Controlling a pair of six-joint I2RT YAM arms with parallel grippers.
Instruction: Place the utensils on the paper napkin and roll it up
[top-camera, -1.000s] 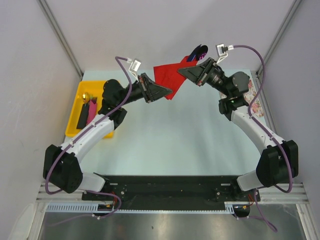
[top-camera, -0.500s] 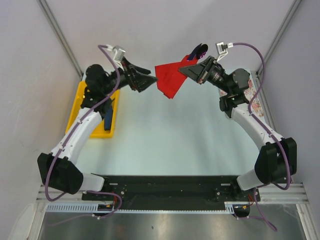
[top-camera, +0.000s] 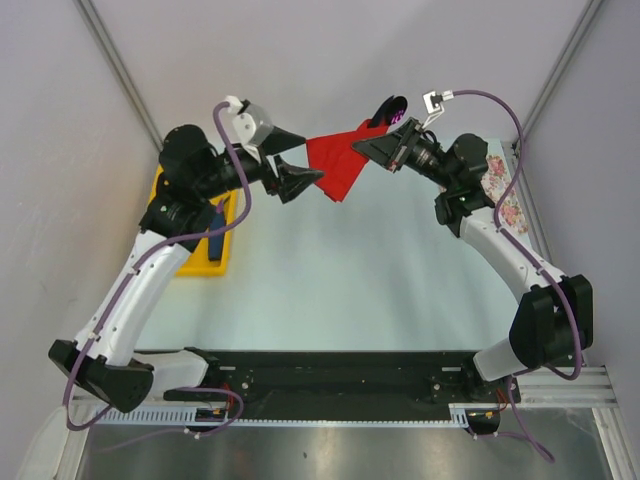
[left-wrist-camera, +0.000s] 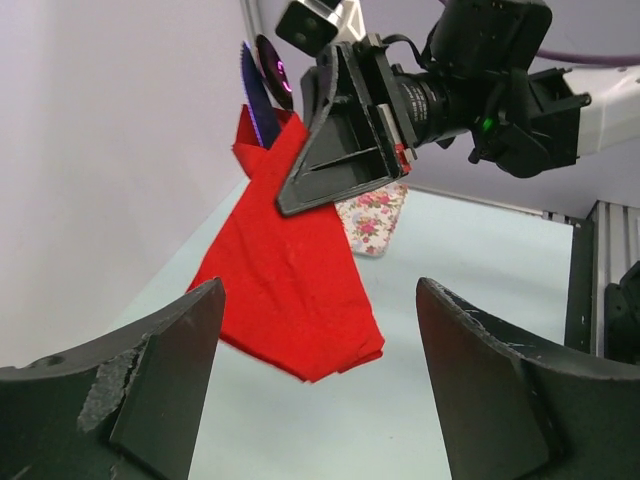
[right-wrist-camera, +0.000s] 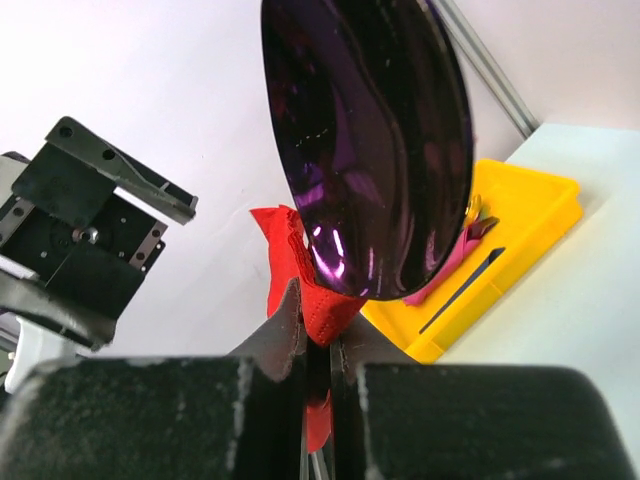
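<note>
Fingers of the right gripper (top-camera: 362, 148) are pressed together on the upper corner of a bright red, thin square paper napkin (top-camera: 335, 165), holding it in the air above the pale tabletop (top-camera: 350, 270). A glossy dark purple plastic spoon (right-wrist-camera: 370, 150) sticks out of the top of the bundle, so the sheet appears loosely wrapped around it. The left gripper (top-camera: 303, 160) faces the hanging lower end with its jaws spread wide, just apart from it, probably poised to catch the loose paper. Pink and dark utensils (right-wrist-camera: 455, 272) lie in the yellow plastic tray (right-wrist-camera: 530, 200).
</note>
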